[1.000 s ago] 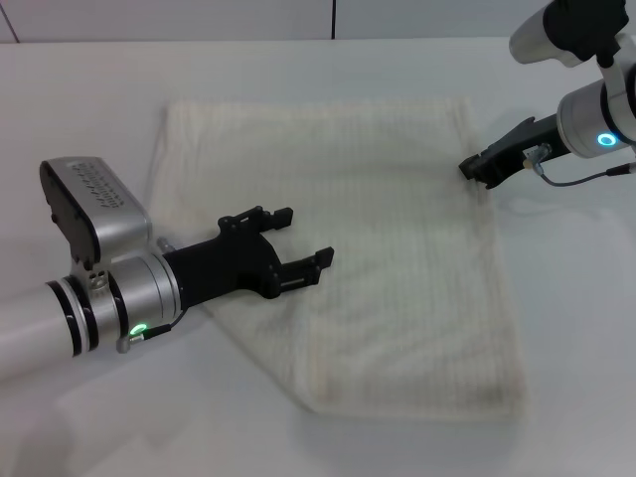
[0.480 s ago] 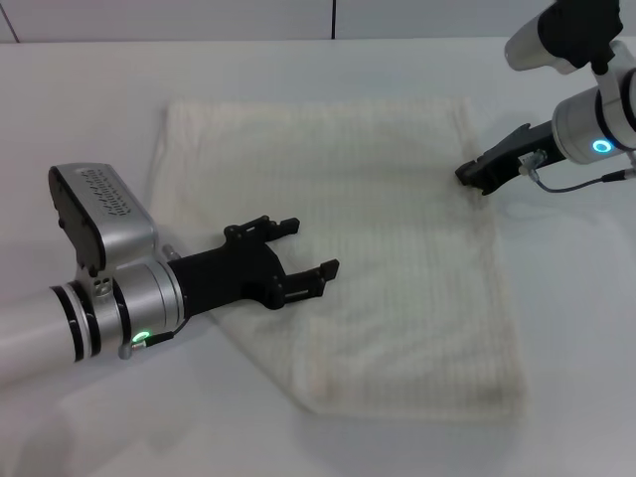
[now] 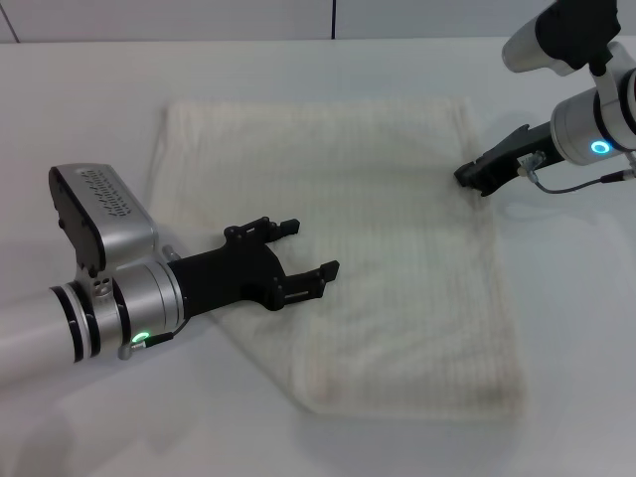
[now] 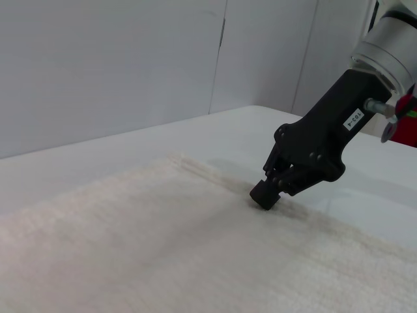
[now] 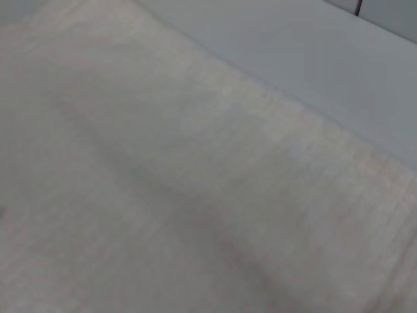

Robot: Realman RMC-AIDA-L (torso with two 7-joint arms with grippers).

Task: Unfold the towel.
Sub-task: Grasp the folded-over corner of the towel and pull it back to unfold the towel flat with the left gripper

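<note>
Black and spread wide, our left gripper (image 3: 306, 248) hangs over the near left part of the towel (image 3: 378, 219), its two fingers (image 3: 323, 270) well apart with nothing between them. They point toward the middle of the cloth, and we cannot tell whether they touch it. Behind them our left arm's silver wrist reaches back off the cloth's near left edge.

Our right gripper (image 3: 469, 176) sits at the towel's far right edge, tip down on the cloth. In the left wrist view that same gripper (image 4: 266, 194) shows its fingers drawn together into one dark tip pressed onto the fabric just inside the hem; whether any cloth is pinched between them we cannot tell. The right wrist view shows only the cream weave close up (image 5: 182, 182) and the bare surface beyond its edge.

Around both grippers the towel lies mostly flat on the white table (image 3: 89, 109), cream-white with a faint ribbed texture. Its near left corner is cut off along a slanted fold running under our left wrist, while its other three corners lie square.
</note>
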